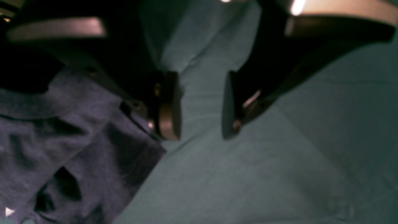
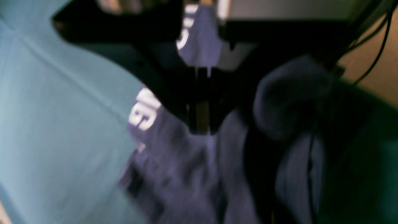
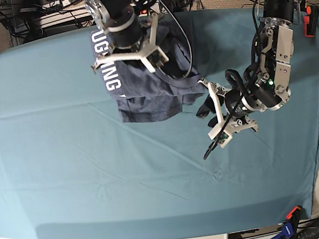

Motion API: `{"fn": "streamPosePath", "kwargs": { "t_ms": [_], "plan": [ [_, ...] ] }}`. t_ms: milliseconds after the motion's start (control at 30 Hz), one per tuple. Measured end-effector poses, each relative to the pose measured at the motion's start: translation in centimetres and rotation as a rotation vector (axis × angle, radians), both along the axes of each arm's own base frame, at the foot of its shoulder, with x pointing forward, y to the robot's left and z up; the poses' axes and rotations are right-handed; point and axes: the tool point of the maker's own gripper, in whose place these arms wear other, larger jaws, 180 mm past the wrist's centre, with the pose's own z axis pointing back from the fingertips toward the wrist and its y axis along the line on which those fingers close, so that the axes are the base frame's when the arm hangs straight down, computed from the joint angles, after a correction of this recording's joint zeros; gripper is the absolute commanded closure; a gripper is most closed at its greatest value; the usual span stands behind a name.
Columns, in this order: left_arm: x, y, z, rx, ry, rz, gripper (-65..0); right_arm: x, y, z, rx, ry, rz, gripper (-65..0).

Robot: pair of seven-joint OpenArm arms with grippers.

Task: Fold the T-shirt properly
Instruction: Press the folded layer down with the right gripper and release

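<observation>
1. The cloth (image 3: 97,179) covers the whole table.
2. The left gripper (image 3: 213,117) is right of the middle, well above the cloth. Its jaws are partly open and hold nothing.
3. The shirt (image 3: 145,95) lies bunched up at the far side, just left of that gripper.
4. The right gripper (image 2: 202,124) is shut and empty above the shirt.

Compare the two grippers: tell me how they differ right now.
The left gripper is open and holds nothing; the right gripper is shut and holds nothing. The left hangs over bare teal cloth beside the shirt; the right is above the bunched shirt.
</observation>
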Motion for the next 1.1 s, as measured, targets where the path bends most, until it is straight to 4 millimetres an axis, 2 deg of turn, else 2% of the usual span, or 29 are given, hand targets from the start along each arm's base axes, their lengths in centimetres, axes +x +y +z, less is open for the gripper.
{"fn": "streamPosePath", "kwargs": {
  "t_ms": [200, 300, 700, 900, 1100],
  "plan": [
    [0.0, 0.0, 0.0, 0.000, 0.000, 0.000, -24.1, -2.1, -0.5, -1.4, -0.020, 0.075, 0.009, 0.0],
    [0.0, 0.0, 0.0, 0.000, 0.000, 0.000, -24.1, -2.4, 0.1, -1.6, 0.011, 0.093, 0.027, 0.0],
    [0.0, 0.0, 0.0, 0.000, 0.000, 0.000, -24.1, -2.1, 1.1, -1.4, 0.046, 0.071, 0.066, 0.0],
    [0.1, 0.0, 0.0, -0.002, -0.002, 0.003, -24.1, -0.3, 1.1, -2.3, 0.011, 0.051, 0.061, 0.0],
    [0.1, 0.0, 0.0, -0.002, -0.002, 0.003, -24.1, -0.8, 2.3, -4.0, 0.043, 0.117, 0.085, 0.0]
  ]
}}
